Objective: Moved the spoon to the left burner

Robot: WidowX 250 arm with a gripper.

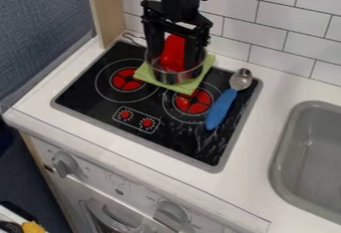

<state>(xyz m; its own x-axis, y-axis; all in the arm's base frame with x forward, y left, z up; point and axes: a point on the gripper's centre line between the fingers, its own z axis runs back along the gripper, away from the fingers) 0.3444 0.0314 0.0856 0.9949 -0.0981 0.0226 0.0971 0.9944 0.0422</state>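
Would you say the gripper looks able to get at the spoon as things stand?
Probably yes: nothing covers the spoon, though the gripper, low at the pot by a red object, may need to lift clear first.

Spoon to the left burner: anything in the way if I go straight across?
Yes. The green cloth lies between the spoon and the left burner, its left corner over that burner's edge. The metal pot stands on it, with the gripper down at the pot.
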